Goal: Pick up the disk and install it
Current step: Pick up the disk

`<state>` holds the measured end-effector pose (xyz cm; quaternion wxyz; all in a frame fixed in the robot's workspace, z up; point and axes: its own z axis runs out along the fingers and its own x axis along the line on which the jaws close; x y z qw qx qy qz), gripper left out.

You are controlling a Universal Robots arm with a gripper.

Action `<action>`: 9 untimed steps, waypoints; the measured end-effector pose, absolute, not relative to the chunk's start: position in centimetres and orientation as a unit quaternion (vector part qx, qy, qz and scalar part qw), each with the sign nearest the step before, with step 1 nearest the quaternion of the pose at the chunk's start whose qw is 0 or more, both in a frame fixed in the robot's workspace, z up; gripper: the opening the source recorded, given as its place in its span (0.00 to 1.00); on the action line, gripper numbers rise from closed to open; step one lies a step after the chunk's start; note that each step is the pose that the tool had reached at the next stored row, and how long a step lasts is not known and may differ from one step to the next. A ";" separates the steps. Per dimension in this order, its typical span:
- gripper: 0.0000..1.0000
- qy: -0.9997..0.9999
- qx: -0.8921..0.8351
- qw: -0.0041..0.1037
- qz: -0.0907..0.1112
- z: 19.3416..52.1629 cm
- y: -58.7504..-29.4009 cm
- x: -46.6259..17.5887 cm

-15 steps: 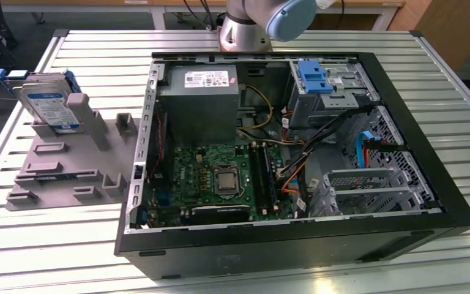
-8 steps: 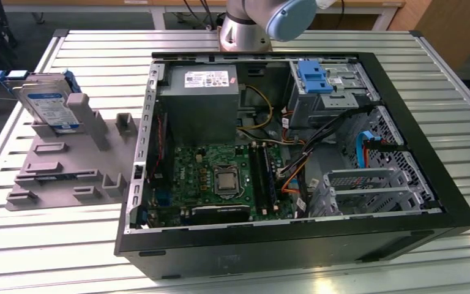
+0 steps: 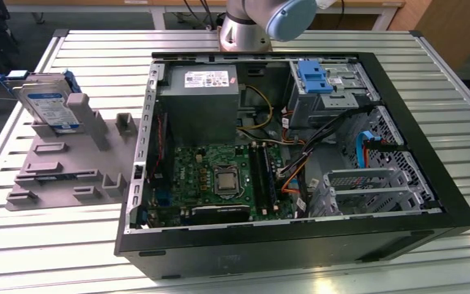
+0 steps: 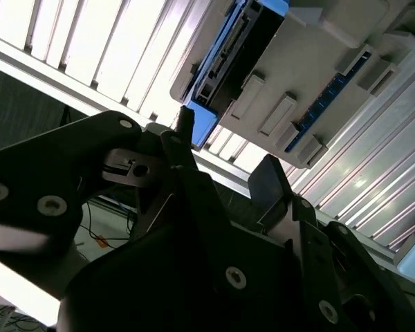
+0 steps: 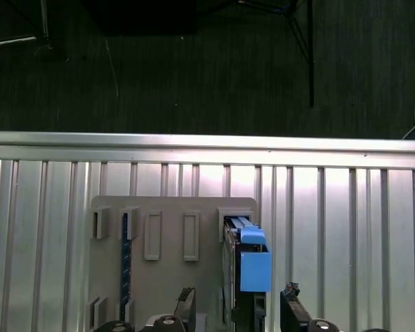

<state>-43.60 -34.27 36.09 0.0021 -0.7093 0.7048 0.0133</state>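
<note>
The disk is a silver drive with a white-and-blue label in a blue bracket. It stands on edge in a grey slotted holder at the exterior view's left, on the slatted metal table. In the first wrist view the disk shows edge-on in the holder. My gripper hangs above it, open, one dark fingertip on each side and nothing held. In the second wrist view the gripper is apart from the disk.
An open computer case lies beside the holder, with a grey power-supply box, a motherboard and a drive cage holding a blue bracket. The arm rises behind the case. The table edge runs beyond the holder.
</note>
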 end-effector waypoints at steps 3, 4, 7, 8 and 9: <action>0.59 0.705 -0.709 0.002 0.013 36.1 -34.3 -43.6; 0.59 0.705 -0.709 0.002 0.013 36.1 -34.3 -43.6; 0.59 0.705 -0.709 0.002 0.013 36.1 -34.3 -43.6; 0.59 0.705 -0.709 0.002 0.013 36.1 -34.3 -43.6; 0.59 0.705 -0.709 0.002 0.013 36.1 -34.3 -43.6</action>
